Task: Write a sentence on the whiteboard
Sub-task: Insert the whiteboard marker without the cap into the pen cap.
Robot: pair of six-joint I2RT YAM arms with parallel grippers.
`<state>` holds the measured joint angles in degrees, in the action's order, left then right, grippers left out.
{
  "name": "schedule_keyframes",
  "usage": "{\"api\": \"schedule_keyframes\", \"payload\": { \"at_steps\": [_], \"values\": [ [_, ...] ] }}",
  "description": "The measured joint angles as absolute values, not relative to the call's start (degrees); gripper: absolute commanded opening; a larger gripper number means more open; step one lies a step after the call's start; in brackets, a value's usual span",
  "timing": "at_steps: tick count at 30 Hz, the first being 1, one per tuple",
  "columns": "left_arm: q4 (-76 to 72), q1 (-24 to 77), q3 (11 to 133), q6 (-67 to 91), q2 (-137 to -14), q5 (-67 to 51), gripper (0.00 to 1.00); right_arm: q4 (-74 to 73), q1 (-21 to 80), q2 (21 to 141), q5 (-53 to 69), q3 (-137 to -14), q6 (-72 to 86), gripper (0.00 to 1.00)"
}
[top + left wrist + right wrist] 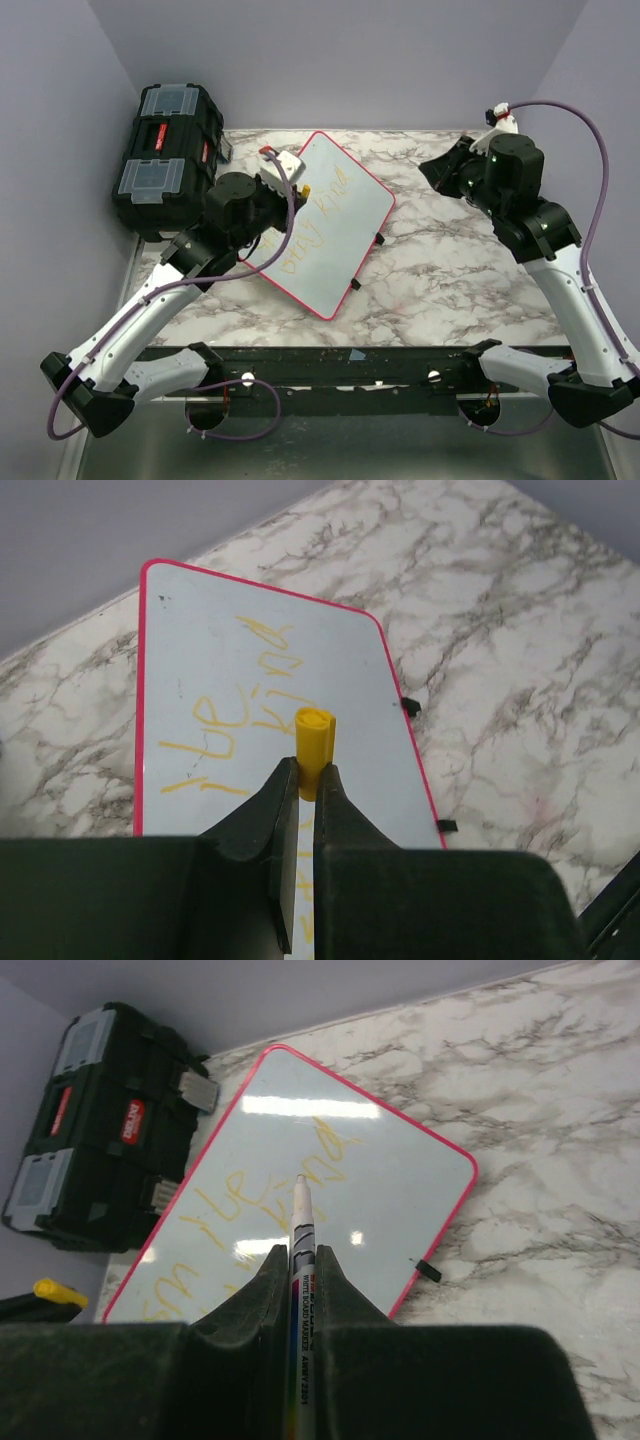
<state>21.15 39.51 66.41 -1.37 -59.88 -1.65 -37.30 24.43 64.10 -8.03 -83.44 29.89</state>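
The whiteboard [345,205], white with a thin pink frame, lies tilted on the marble table. The sentence [315,225] runs across it in yellow letters on two lines, also readable in the left wrist view [235,720] and the right wrist view [250,1195]. My left gripper [310,775] hovers over the board's left part, shut on a yellow marker cap [316,738]. My right gripper [303,1260] is raised off the board's right side [445,172], shut on a white whiteboard marker [302,1225] whose bare tip points toward the board [400,1170].
A black toolbox [168,155] stands at the back left, to the left of the board. Two small black clips [379,238] stick out from the board's right edge. Marble tabletop [460,270] stretches to the right of the board.
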Motion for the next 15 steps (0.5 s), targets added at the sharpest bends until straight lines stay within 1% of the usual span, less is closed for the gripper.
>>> {"api": "schedule_keyframes", "payload": {
  "at_steps": [4, 7, 11, 15],
  "values": [
    [19.97, 38.19, 69.49, 9.34, -60.07, 1.87, 0.00, -32.40, 24.43, 64.36, 0.12, -82.65, 29.95, 0.01],
    [17.82, 37.91, 72.10, 16.91, -60.10, 2.44, 0.00, -28.71, 24.45, 64.62, 5.54, -82.13, 30.04, 0.01],
    [14.52, 37.63, 74.65, 27.27, -60.12, 3.20, 0.00, -25.19, 24.45, 65.23, 10.74, -81.97, 30.22, 0.01],
    [10.02, 36.91, 74.65, 36.97, -60.12, 3.20, 0.00, -22.24, 24.45, 65.91, 15.18, -81.97, 30.52, 0.01]
  ]
}}
